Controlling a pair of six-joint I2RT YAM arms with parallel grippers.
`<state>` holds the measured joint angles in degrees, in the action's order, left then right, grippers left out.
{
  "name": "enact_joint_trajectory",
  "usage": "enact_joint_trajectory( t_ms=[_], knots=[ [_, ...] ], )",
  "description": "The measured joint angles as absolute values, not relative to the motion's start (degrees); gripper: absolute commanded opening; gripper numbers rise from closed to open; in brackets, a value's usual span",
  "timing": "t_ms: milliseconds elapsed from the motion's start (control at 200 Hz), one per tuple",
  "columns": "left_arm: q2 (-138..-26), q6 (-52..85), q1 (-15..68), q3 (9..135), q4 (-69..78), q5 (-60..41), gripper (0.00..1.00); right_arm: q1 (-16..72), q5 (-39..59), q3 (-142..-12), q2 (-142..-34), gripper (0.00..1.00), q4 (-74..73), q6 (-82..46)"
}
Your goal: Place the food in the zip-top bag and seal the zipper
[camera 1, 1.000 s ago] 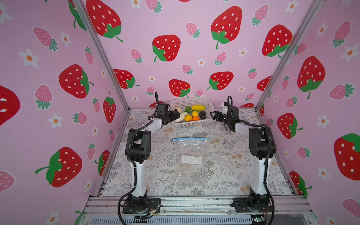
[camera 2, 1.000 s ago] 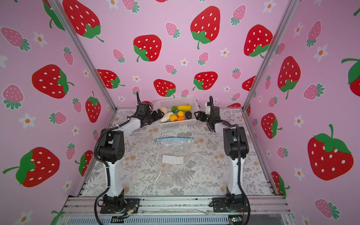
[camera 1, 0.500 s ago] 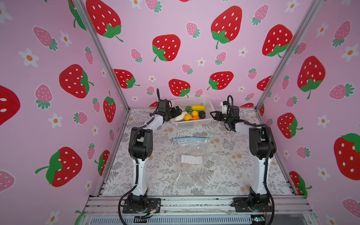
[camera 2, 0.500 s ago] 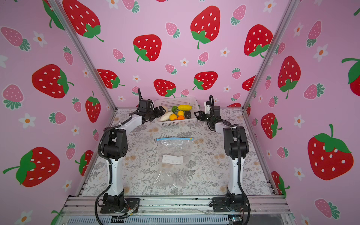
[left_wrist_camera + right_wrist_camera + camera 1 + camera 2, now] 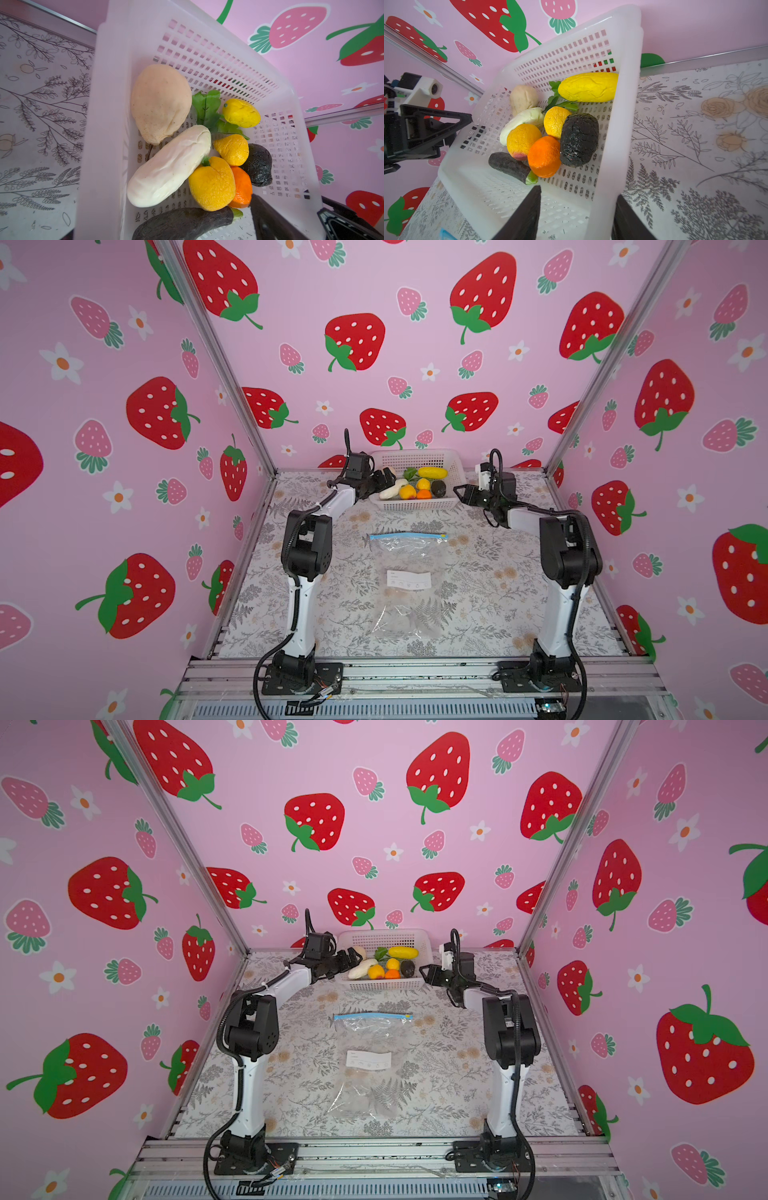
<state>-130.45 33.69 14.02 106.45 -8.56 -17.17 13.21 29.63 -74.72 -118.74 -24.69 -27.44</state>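
All the food (image 5: 417, 485) sits in the white perforated basket (image 5: 415, 452) at the far end of the bench (image 5: 498, 593): a beige pear, a long white piece, yellow and orange fruits, two black pieces and a green leaf. The zip-top bag (image 5: 409, 568) lies flat mid-bench, well apart from the basket. Its white label (image 5: 408, 579) faces up, and the blue zipper (image 5: 407, 535) runs along the edge nearest the basket.

The left tool (image 5: 385, 480) is at the basket's left end, spread wide and holding nothing. The right tool (image 5: 578, 191) is at the right end, jaws parted astride the wall, one finger (image 5: 527, 212) inside and one outside. There is a gap between the inner finger and the wall, so nothing is pinched.
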Motion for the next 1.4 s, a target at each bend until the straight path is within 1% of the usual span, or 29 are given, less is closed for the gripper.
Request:
enact_joint_trajectory(
  t_ms=[150, 380, 570, 785, 935, 1060, 1155, 1280, 1400],
  knots=[
    [-130.34, 33.74, 14.09, 105.65, -7.81, -17.1, 0.99, 13.21, 29.17, -74.22, -118.45, 0.58, -24.8, -27.29],
    [-129.93, 33.36, 13.41, 103.57, -9.04, -16.08, 0.99, 13.17, 27.33, -74.0, -117.27, 0.73, -22.98, -27.16],
    [-124.18, 32.49, 11.66, 97.06, -10.9, -13.23, 0.99, 12.58, 24.6, -70.02, -111.68, 0.79, -19.53, -28.32],
    [-112.62, 31.53, 10.61, 87.44, -12.14, -9.96, 0.99, 12.25, 25.45, -60.73, -100.33, 0.8, -18.7, -31.55],
    [-102.94, 31.88, 11.6, 77.25, -13.47, -10.17, 0.99, 13.61, 26.7, -52.4, -92.49, 0.81, -16.43, -32.08],
    [-94.89, 33.15, 13.06, 67.2, -15.18, -11.77, 1.0, 17.69, 27.55, -46.54, -87.15, 0.81, -13.39, -31.31],
    [-89.82, 33.91, 14.46, 60.25, -15.7, -14.33, 0.99, 21.89, 28.64, -41.95, -83.31, 0.81, -12.08, -30.92],
    [-84.79, 34.35, 16.4, 54.35, -17.58, -18.15, 0.99, 26.72, 29.52, -38.33, -79.53, 0.82, -9.43, -30.33],
    [-79.66, 34.87, 17.61, 49.1, -17.89, -20.73, 0.99, 29.08, 29.56, -36.91, -77.43, 0.82, -7.14, -29.93]
  ],
)
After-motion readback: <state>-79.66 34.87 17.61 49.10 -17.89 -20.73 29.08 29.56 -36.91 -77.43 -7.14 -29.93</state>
